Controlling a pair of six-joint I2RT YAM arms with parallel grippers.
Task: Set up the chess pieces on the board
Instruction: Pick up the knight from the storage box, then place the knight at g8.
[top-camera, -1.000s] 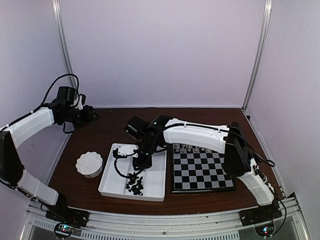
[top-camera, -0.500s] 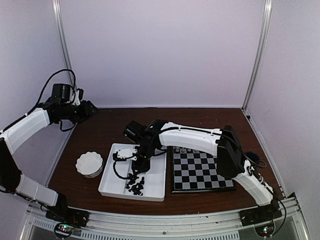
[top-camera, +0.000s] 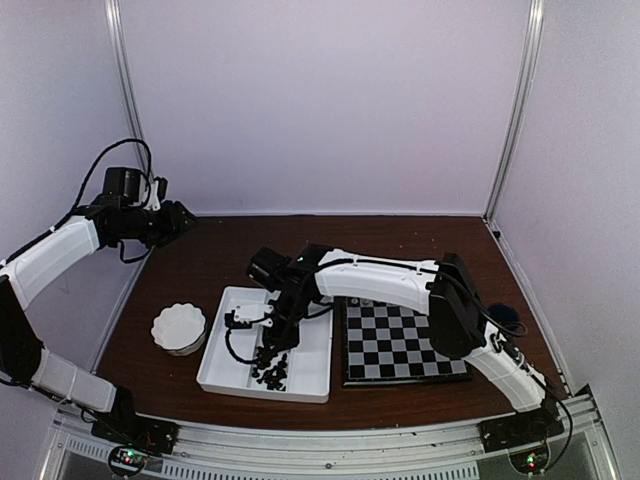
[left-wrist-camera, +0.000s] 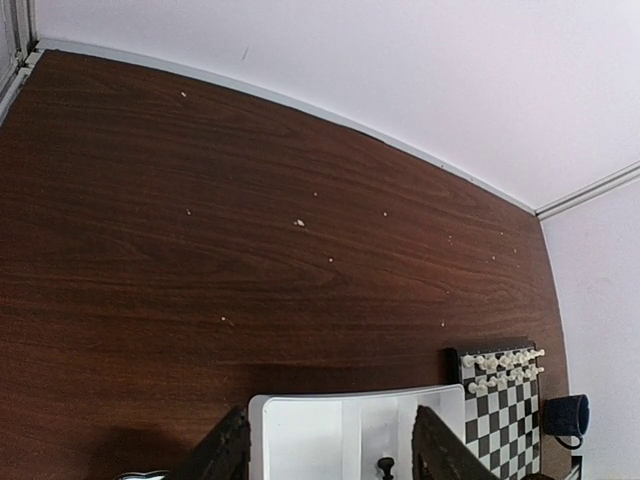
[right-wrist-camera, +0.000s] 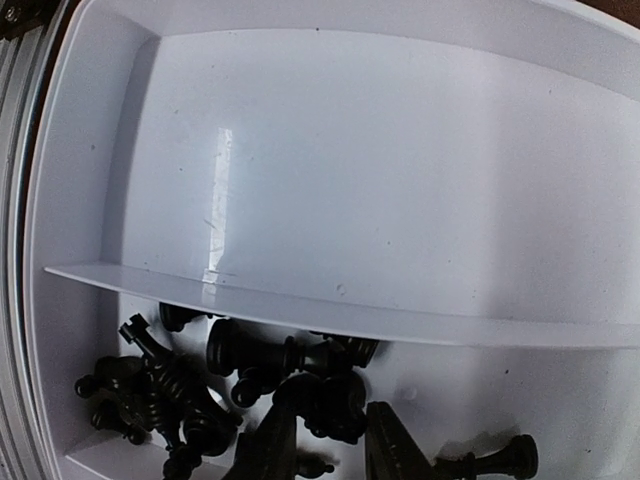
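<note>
At the far left we see the left gripper (top-camera: 183, 221) held high above the table (left-wrist-camera: 200, 250), clear of everything. Its fingers (left-wrist-camera: 225, 455) are spread wide with nothing between them. Below it a white scalloped bowl (top-camera: 179, 326) sits just beside the left edge of the white divided tray (top-camera: 218, 352); we cannot make out what the bowl contains. The right arm stretches across from the right and hangs over the tray, hiding part of it from above. Its wrist view shows the right gripper (right-wrist-camera: 330, 410) low over the tray's middle compartment. Its fingers (right-wrist-camera: 398, 450) are parted by a narrow gap, with their tips at the edge of a heap of black chessmen (right-wrist-camera: 160, 390). We see no piece clamped between them, though we cannot tell whether the tips touch the heap. The heap lies tumbled against the tray's divider wall (right-wrist-camera: 400, 328), and one black piece (right-wrist-camera: 500, 460) lies on its side a little to the right. Just beside the tray on the right lies the board (top-camera: 410, 345), flat on the table. The white chessmen (left-wrist-camera: 500, 368) stand in two rows along its far edge. Beyond the board's right side stands a dark cup (left-wrist-camera: 567, 415).
</note>
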